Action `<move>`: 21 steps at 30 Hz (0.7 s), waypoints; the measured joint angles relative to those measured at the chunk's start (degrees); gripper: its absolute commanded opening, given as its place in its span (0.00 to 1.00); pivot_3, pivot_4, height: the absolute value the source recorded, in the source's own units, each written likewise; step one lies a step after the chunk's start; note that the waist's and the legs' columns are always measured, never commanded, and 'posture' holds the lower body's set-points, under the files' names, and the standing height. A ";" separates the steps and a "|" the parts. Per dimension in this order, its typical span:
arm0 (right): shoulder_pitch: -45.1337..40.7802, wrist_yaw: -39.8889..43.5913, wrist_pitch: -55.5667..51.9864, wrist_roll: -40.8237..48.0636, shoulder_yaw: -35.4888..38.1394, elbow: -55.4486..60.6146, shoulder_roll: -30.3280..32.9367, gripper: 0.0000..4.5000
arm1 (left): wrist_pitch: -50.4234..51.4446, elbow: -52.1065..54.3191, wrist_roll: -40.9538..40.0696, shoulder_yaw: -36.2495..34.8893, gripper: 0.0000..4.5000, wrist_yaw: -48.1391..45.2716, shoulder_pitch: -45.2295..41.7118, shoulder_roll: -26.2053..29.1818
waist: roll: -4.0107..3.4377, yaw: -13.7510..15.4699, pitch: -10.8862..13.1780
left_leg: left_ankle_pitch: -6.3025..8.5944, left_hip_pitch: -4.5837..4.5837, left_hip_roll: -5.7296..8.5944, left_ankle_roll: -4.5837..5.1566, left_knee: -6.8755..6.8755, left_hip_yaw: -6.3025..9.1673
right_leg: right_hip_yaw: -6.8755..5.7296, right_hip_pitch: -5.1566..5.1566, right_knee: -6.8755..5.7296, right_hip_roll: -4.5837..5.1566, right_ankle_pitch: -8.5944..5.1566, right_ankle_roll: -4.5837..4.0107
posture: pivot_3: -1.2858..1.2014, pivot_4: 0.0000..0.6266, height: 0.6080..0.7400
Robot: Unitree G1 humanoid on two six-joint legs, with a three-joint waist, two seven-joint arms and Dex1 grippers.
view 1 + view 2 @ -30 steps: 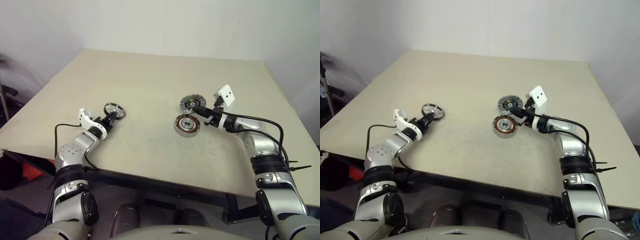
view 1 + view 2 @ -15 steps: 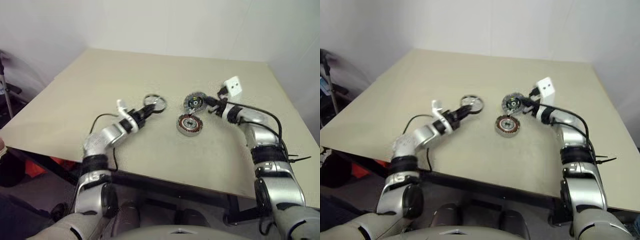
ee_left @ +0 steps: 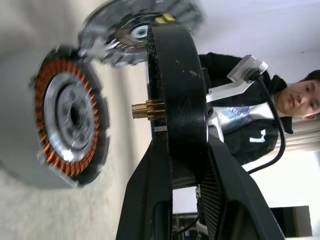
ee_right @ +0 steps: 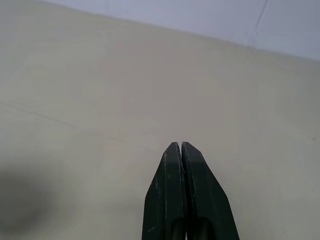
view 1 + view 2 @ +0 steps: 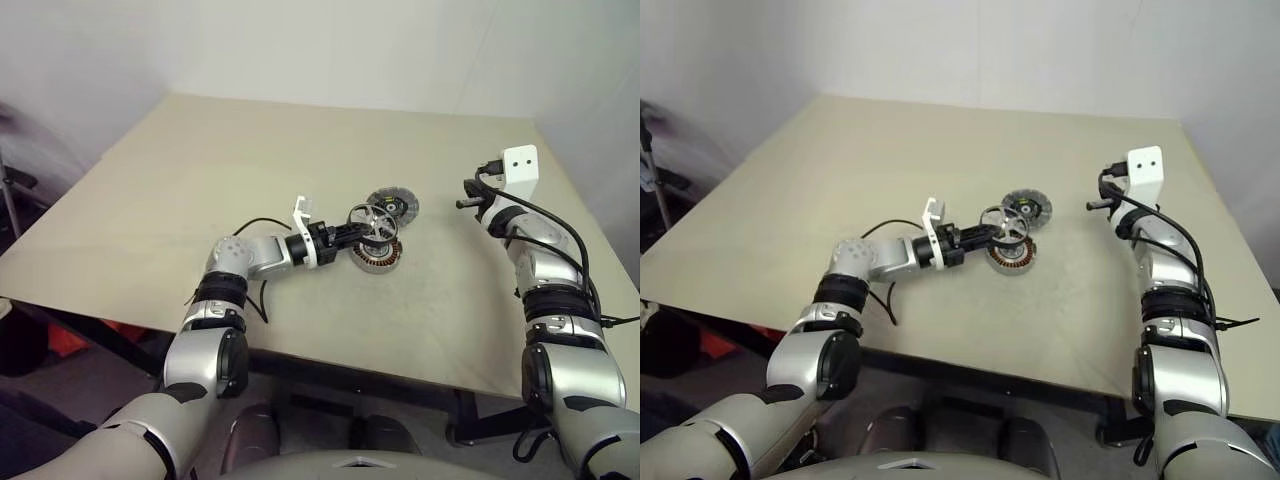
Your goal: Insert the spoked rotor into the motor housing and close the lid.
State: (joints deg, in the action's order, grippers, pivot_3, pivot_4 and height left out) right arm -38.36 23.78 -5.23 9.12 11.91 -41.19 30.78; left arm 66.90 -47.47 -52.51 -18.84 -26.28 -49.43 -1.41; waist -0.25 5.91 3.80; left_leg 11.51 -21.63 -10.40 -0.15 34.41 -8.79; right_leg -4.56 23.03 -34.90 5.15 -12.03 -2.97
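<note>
Left gripper [image 5: 352, 228] pinches the one spoked rotor [image 5: 372, 224] by its rim, fingers [image 3: 150, 200] narrowly spread either side, the disc edge-on to the wrist camera with a small brass stub sticking out of its hub. Rotor hangs just above the one motor housing [image 5: 375, 254], which sits flat on the table [image 5: 250, 160], copper windings up. One lid [image 5: 392, 207] lies just behind the housing, dark centre and yellow mark facing up. Right gripper [image 4: 182, 150] is pressed together, empty, over bare table well to the right of the parts. A person in a dark top shows in the left wrist view.
</note>
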 measured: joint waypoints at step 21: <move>1.52 -0.32 -0.24 0.07 0.88 3.89 0.05 0.00 | -9.70 -12.64 12.25 0.29 0.52 -7.28 -4.69 -2.32 | -0.02 0.15 -0.01 | 0.01 0.17 0.08 0.13 0.05 0.06 | -0.01 -0.25 0.00 0.13 0.01 0.01 | 0.52 0.00 1.00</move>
State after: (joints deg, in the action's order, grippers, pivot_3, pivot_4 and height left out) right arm -36.84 23.46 -5.47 9.19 12.79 -37.31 30.83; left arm 57.20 -60.12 -40.26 -18.56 -33.55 -54.12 -3.73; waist -0.27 6.06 3.79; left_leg 11.52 -21.47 -10.32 -0.02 34.46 -8.74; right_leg -4.57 22.78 -34.90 5.28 -12.02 -2.96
